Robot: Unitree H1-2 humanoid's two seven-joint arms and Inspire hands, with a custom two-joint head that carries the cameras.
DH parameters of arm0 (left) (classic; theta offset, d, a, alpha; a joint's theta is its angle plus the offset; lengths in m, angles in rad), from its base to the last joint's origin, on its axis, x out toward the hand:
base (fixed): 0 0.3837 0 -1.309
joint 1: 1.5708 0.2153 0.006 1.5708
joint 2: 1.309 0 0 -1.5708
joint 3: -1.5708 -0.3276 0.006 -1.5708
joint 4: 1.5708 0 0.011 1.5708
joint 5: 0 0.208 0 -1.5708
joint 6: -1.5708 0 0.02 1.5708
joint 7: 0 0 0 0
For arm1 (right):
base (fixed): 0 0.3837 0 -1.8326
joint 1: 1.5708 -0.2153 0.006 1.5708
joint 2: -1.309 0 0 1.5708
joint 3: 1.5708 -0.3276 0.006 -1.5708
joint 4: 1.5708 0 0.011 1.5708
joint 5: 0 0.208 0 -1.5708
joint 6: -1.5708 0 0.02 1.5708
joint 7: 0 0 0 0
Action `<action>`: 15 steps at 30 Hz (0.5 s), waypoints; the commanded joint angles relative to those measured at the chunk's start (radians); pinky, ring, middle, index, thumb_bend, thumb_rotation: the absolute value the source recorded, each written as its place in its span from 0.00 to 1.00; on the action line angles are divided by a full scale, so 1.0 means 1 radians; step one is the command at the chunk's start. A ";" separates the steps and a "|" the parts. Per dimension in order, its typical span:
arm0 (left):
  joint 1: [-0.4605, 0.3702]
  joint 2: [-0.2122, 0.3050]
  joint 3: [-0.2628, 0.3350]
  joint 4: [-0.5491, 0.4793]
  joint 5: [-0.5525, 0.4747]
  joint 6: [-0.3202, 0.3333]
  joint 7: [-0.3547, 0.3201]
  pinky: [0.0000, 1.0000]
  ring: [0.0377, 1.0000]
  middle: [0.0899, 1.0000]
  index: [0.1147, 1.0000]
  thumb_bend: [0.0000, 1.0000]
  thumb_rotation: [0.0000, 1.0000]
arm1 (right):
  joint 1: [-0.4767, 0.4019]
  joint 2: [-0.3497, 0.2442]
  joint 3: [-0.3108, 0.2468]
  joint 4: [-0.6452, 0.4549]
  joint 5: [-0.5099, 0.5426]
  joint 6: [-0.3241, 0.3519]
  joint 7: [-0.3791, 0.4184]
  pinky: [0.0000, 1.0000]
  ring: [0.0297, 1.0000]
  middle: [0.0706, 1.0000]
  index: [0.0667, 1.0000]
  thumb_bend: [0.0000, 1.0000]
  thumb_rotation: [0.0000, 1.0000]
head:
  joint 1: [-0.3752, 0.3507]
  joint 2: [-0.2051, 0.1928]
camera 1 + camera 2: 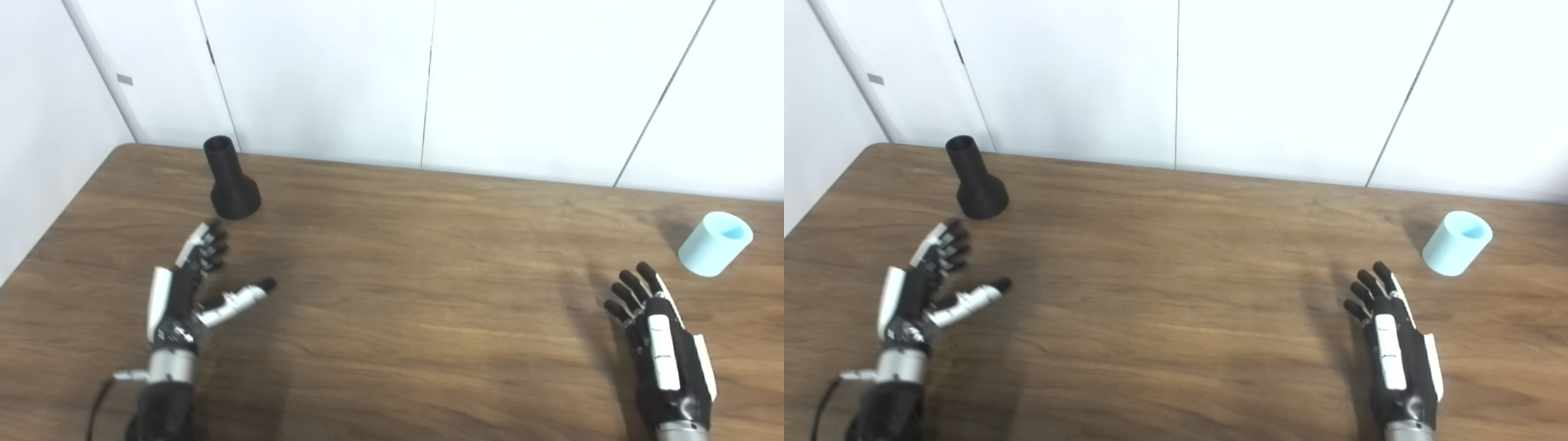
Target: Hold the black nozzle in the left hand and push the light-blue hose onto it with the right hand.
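Brown wood-grain worktop (392, 294) across the lower two thirds of the frame, backed by plain white wall panels (318, 73) with thin dark seams.

Upper left of the frame: black nozzle (230, 181), upright on its wide flared base, narrow open neck on top leaning slightly toward the upper left corner. Close to the worktop's far edge, touched by nothing.

Just below the nozzle, lower left: left hand (190, 288), open and holding nothing. Fingers (205, 245) extended toward the nozzle, dark tips near its base but apart from it. Thumb (239, 300) splayed out to the right. White and black shell, silver wrist, a dark cable looping off at the bottom left edge.

Far right, mid-height: light-blue hose (715, 244), a short stubby cylinder standing upright with its open end up, resting on the worktop. Well apart from the nozzle, on the opposite side of the frame.

Lower right, below and left of the hose: right hand (658, 337), back facing up, open and empty. Dark fingertips (631, 285) spread slightly, pointing up the frame, near the hose but not touching it.

Faint shadows on the wood beside each hand and object.
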 commanded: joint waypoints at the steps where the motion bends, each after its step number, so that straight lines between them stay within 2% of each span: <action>1: -0.038 0.015 0.000 -0.038 0.024 0.018 0.010 0.86 0.87 0.88 0.90 0.98 0.19 | 0.051 -0.001 -0.001 0.040 0.001 -0.004 0.010 0.81 0.87 0.88 0.93 0.40 0.81 | 0.001 0.001; 8: -0.087 0.069 -0.016 -0.056 0.093 0.098 0.005 0.89 0.87 0.89 0.90 0.96 0.22 | 0.052 0.002 -0.009 0.028 0.015 0.009 0.005 0.80 0.86 0.87 0.92 0.39 0.81 | 0.024 0.001; 13: -0.111 0.094 -0.032 -0.065 0.160 0.194 0.005 0.91 0.94 0.91 0.90 0.98 0.28 | 0.051 -0.002 -0.011 0.024 0.020 0.016 0.010 0.81 0.86 0.88 0.92 0.37 0.83 | 0.046 -0.001; 15: -0.118 0.102 -0.042 -0.060 0.194 0.212 0.012 0.90 0.95 0.92 0.89 0.99 0.28 | 0.051 -0.004 -0.011 0.027 0.021 0.013 0.013 0.81 0.87 0.88 0.93 0.37 0.83 | 0.052 -0.002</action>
